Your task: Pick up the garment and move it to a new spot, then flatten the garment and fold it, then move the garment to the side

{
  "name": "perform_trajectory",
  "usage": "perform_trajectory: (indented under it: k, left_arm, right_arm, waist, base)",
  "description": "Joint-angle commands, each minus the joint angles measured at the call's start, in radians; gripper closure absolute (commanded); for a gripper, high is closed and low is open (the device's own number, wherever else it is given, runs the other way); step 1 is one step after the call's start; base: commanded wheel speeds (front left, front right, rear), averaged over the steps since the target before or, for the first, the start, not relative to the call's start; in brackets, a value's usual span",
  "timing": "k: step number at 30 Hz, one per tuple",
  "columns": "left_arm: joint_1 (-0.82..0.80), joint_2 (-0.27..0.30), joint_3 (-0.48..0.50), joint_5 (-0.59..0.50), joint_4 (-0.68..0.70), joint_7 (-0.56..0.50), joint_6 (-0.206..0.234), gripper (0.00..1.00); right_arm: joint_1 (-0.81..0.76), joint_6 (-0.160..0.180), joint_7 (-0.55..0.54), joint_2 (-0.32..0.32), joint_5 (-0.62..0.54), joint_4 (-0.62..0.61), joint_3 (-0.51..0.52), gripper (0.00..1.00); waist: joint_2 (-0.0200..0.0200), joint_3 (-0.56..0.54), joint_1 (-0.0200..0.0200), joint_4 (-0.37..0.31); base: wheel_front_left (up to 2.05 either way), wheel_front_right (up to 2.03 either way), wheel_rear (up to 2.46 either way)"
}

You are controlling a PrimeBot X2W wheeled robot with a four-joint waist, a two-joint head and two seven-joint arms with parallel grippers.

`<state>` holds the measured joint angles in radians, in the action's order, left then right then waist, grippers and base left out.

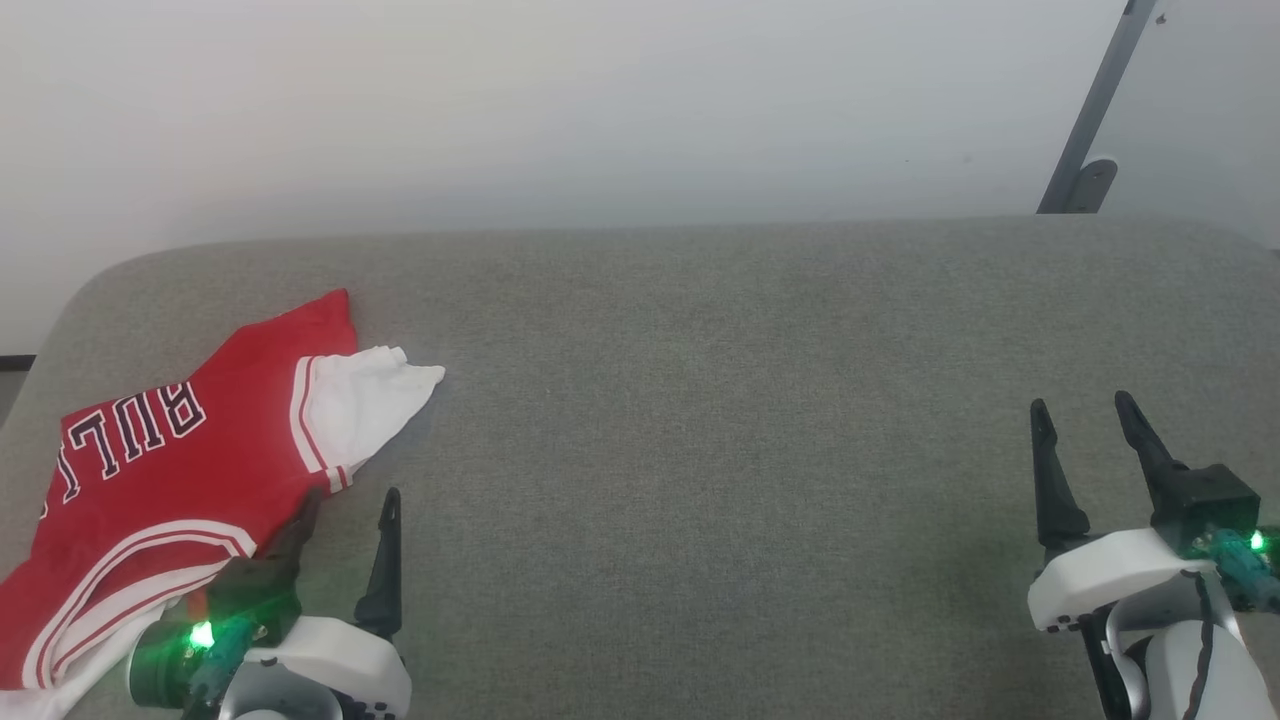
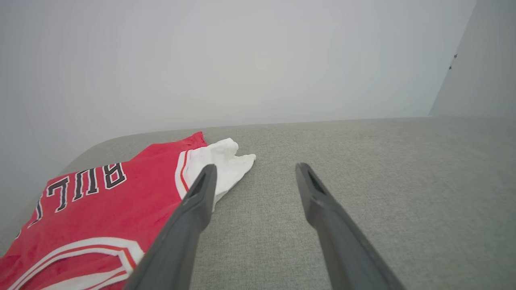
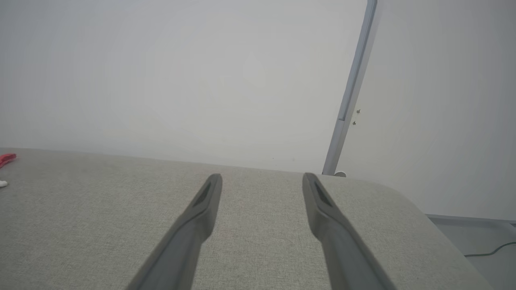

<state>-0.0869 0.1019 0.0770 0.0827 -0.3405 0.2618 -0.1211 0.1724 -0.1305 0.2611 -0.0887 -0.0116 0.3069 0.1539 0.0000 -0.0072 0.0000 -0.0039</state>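
At the far left of a grey woven upholstered surface (image 1: 700, 400), the garment (image 1: 170, 480), a red jersey-style shirt with white sleeves, striped trim and dark white-outlined lettering, is seen lying rumpled. One white sleeve (image 1: 365, 400) is spread toward the middle. Just beside the shirt's right edge the left gripper (image 1: 352, 495) is held with its two dark fingers spread and nothing between them; whether its left finger touches the red cloth cannot be told. Well apart, at the far right, the right gripper (image 1: 1080, 402) is held over bare fabric, jaws likewise spread and empty. Behind it, a slanted grey metal post (image 1: 1095, 110) is set against the pale wall (image 1: 600, 100).
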Motion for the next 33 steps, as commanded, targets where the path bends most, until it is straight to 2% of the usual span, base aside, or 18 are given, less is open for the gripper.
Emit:
perform_trajectory:
  k: [1, 8, 14, 33]
  left_arm:
    - [-0.014, -0.001, 0.003, -0.014, -0.001, 0.005, -0.004, 0.00]
    - [-0.021, -0.008, 0.007, 0.006, -0.016, 0.005, -0.007, 0.00]
    - [-0.032, -0.014, 0.009, 0.017, -0.032, 0.005, -0.008, 0.00]
    - [0.024, -0.039, 0.068, 0.019, -0.010, 0.005, -0.001, 0.00]
  right_arm:
    - [0.001, 0.000, 0.006, 0.004, -0.004, 0.002, 0.000, 0.00]
    - [0.003, 0.000, 0.006, 0.008, 0.021, 0.006, 0.002, 0.00]
    - [-0.012, 0.000, 0.006, 0.011, 0.039, 0.011, -0.012, 0.00]
    - [0.001, 0.000, 0.005, 0.030, 0.073, 0.043, -0.161, 0.00]
  waist:
    - [0.0000, 0.000, 0.0000, 0.001]
    - [0.0000, 0.000, 0.0000, 0.012]
    - [0.0000, -0.002, 0.0000, 0.069]
    - [0.0000, -0.016, 0.0000, 0.429]
  base:
    - [0.00, 0.00, 0.00]
    - [0.00, 0.00, 0.00]
    - [0.00, 0.00, 0.00]
    - [0.00, 0.00, 0.00]
